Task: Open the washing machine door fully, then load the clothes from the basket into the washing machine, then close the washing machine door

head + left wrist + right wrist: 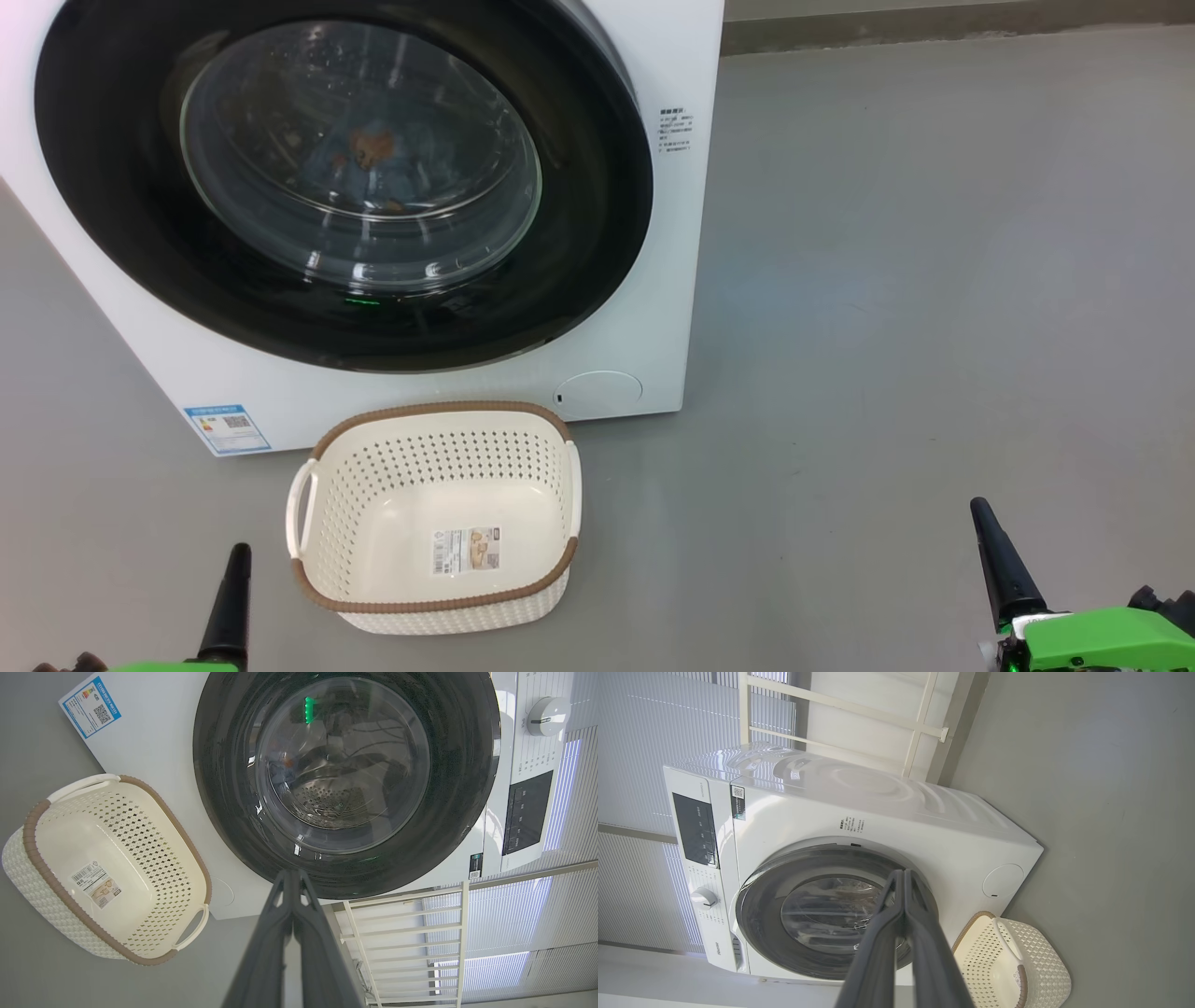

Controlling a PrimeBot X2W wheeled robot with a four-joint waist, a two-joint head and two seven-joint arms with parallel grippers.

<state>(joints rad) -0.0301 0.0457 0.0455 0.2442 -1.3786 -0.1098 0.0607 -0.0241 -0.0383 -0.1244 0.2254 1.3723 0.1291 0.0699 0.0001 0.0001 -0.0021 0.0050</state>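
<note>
The washing machine stands ahead with its round black-rimmed door shut flat against the front. Through the glass bowl I see the clothes, blue fabric with an orange figure, lying in the drum. The cream basket sits on the floor just below the door with nothing in it, its label on the inside. My left gripper is shut at the lower left, beside the basket. My right gripper is shut at the lower right, well away from the machine. Both wrist views show fingers pressed together, holding nothing.
Grey floor spreads wide to the right of the machine. A white metal rack and window blinds stand beside the machine. The control panel with a round knob is on top of the front.
</note>
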